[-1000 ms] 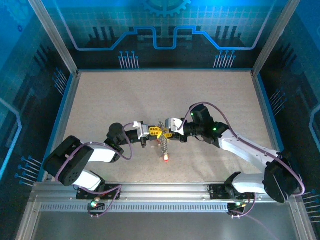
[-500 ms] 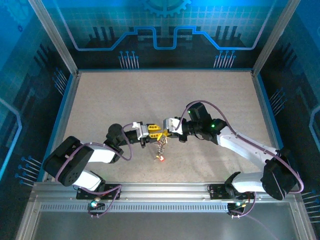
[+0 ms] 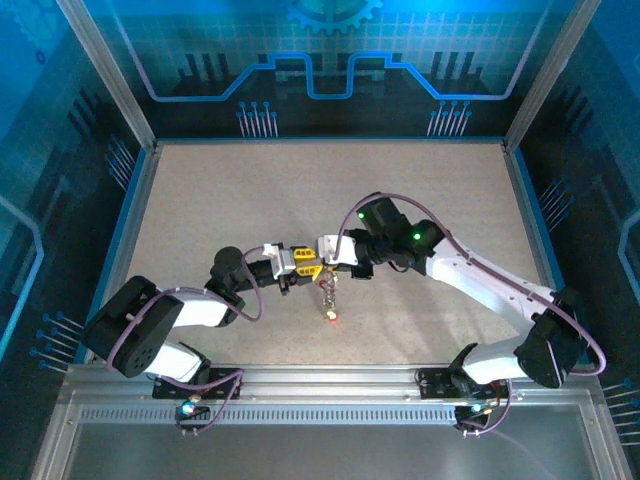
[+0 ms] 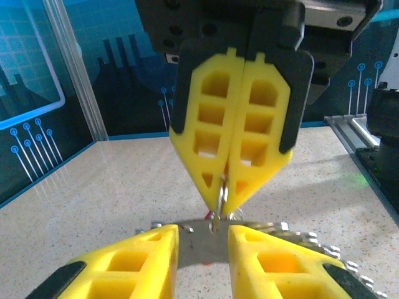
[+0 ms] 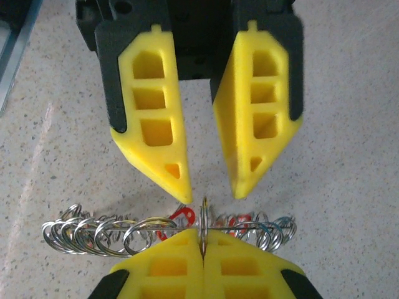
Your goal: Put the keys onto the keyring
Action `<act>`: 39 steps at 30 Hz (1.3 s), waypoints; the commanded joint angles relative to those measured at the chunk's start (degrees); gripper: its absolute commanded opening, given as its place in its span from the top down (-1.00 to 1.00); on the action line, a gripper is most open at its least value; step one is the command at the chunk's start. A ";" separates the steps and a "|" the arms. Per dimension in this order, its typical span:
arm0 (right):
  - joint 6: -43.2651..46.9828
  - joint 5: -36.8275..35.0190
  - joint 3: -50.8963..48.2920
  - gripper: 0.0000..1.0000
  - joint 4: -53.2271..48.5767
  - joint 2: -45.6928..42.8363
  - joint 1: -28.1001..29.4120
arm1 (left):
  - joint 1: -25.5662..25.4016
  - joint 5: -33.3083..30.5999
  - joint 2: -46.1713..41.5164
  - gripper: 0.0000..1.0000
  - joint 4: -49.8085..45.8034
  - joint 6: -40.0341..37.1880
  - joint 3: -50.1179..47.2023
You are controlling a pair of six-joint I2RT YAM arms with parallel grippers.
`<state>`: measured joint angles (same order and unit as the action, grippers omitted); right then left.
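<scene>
Silver keyring [image 5: 204,215] edge-on in right end effector [image 5: 203,235]; table [image 3: 200,200] wide around.

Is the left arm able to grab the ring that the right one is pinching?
Probably yes. The left gripper is open, with its fingers lined up on either side of the ring held in the right gripper. Nothing sits between them.

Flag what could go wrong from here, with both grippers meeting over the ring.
1. The right gripper pinches the keyring edge-on at its very fingertips; a nudge could twist it or let it slip.
2. The left gripper stands open with its tips close to the right one's; advancing or closing off-centre could knock the keyring or bump fingers.
3. The chain of small rings with red keys runs close by and might snag a fingertip.
</scene>
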<state>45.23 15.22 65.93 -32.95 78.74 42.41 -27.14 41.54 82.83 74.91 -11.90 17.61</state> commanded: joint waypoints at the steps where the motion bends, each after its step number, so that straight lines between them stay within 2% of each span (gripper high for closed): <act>1: 0.93 -2.90 3.21 1.00 -3.88 1.03 0.88 | 0.24 2.64 -0.05 0.44 -0.04 0.30 1.73; 13: 1.37 -2.83 6.50 1.00 -5.55 3.69 2.42 | 0.27 2.65 2.37 0.56 -0.09 0.92 2.62; 24: 0.62 -1.13 6.79 1.00 -4.38 5.00 3.09 | 0.25 1.06 3.80 0.66 4.24 1.82 0.40; 29: 0.92 -1.78 7.48 1.00 -4.77 5.99 3.57 | 0.33 2.13 3.07 1.00 4.68 2.08 0.40; 30: 0.91 -1.68 7.29 0.96 -4.51 5.90 3.57 | 0.33 2.16 2.88 1.00 5.17 2.24 0.19; 32: 1.34 -1.36 6.99 0.75 -4.54 5.66 3.43 | 0.38 2.54 2.33 1.00 5.19 2.42 0.09; 36: 1.10 -0.41 4.66 0.59 -3.83 3.18 2.23 | 0.98 4.14 1.70 1.00 5.26 2.99 0.06; 39: 0.91 0.92 2.44 0.55 -3.26 1.06 0.91 | 1.34 5.42 0.52 1.00 5.24 3.90 0.12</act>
<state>46.37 12.99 69.95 -36.82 82.72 44.23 -26.33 43.94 85.60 76.62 -9.37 18.11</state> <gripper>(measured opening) 0.221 0.062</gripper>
